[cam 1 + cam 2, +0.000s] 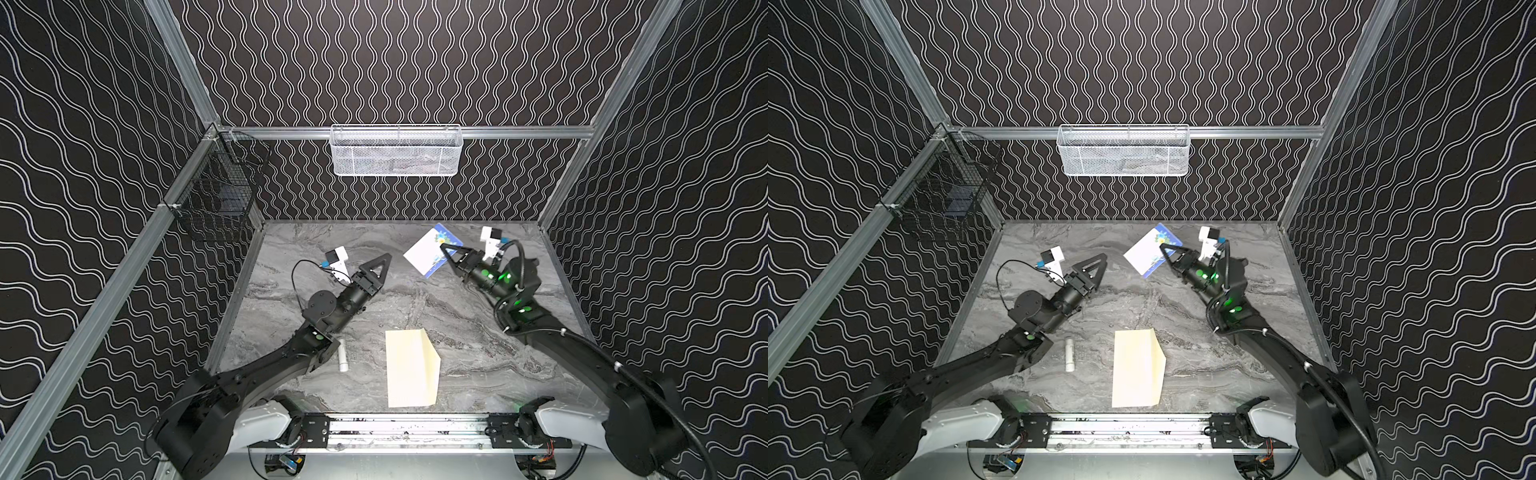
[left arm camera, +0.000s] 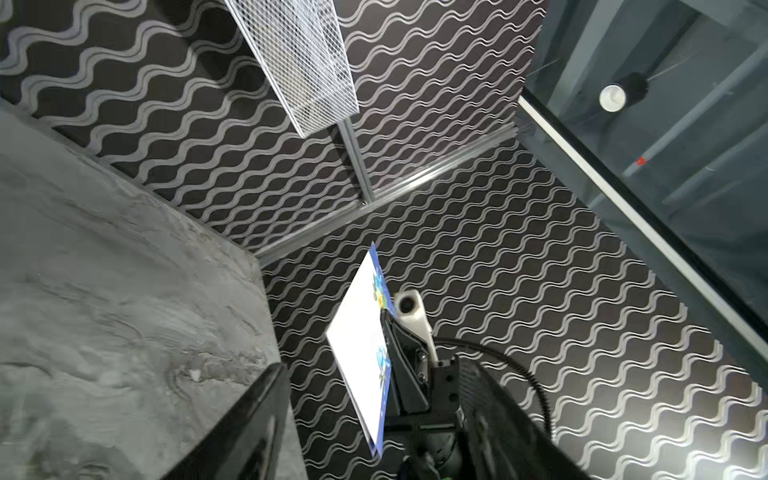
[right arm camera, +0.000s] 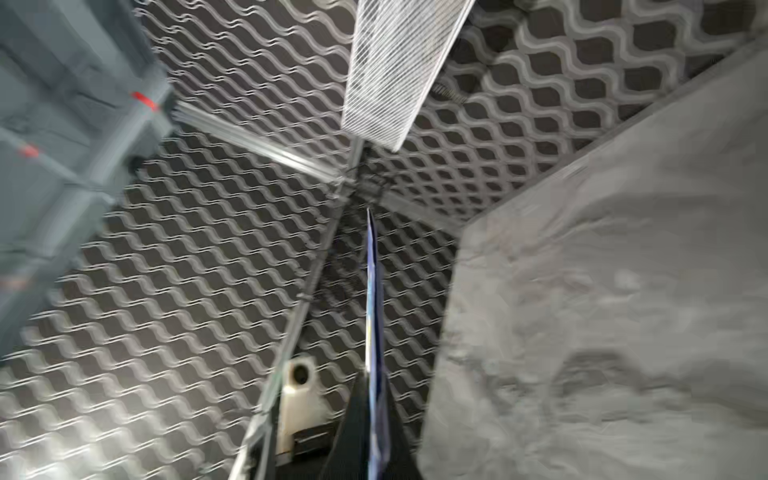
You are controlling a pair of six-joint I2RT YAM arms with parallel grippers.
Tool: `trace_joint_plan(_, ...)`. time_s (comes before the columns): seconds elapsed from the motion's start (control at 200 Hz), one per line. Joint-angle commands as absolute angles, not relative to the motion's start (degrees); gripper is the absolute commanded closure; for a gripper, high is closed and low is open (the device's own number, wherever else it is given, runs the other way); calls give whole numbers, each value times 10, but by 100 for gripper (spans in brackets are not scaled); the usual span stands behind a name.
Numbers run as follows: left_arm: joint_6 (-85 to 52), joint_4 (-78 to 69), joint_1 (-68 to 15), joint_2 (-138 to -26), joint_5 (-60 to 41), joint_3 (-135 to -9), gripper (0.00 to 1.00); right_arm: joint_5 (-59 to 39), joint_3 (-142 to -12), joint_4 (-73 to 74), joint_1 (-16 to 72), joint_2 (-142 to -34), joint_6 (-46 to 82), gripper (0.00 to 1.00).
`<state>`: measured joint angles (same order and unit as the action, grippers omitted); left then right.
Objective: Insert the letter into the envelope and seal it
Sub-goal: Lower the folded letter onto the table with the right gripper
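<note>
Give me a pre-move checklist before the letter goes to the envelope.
1. Grip: ok. The right gripper is shut on the letter, which is held off the table.
2. Free arm: ok. The left gripper is open and empty.
3. Target: ok. The envelope lies flat on the table with nothing on it.
4. Mouth open for insertion: cannot tell. The flap's state is unclear in both top views.
5. Clutter: ok. The white cylinder lies left of the envelope, apart from it.
</note>
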<state>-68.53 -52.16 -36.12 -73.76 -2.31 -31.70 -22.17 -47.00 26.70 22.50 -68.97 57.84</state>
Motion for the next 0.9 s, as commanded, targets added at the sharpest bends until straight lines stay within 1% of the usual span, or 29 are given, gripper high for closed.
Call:
trace_joint_plan(0.0,-597,-368,-346,-690,-50,-327,29,-187,-537,-151,213,-677,274,100)
trace_joint_plan(0.045,-557,-306,-345,-670,-49,-338,27,-165,-554,-227,201,-680,222,100)
trace_joint_plan(0.09,-523,-242,-346,-655,-45,-353,25,-141,-566,-292,190,-683,196,100)
trace_joint_plan(0.155,-472,-160,-346,-648,-47,-380,24,-138,-568,-351,179,-697,161,100)
trace_joint_plan(0.195,-448,-109,-345,-652,-49,-398,23,-124,-591,-386,178,-709,150,100)
trace_joint_plan(0.275,-413,-53,-345,-669,-64,-419,22,-124,-611,-443,178,-750,122,100)
trace_joint_plan(0.36,-397,-30,-345,-683,-77,-424,21,-132,-634,-493,178,-801,96,100)
trace_joint_plan(0.43,-387,-34,-346,-682,-86,-418,18,-139,-638,-496,178,-826,85,100)
trace_joint_plan(0.54,-375,-54,-346,-682,-106,-404,15,-155,-642,-461,178,-850,88,100)
trace_joint_plan(0.626,-378,-69,-345,-690,-123,-395,13,-184,-649,-433,178,-883,93,100)
trace_joint_plan(0.721,-368,-51,-346,-702,-128,-406,13,-183,-680,-455,178,-936,88,100)
trace_joint_plan(0.896,-349,-34,-345,-712,-126,-411,13,-115,-700,-460,176,-992,89,100)
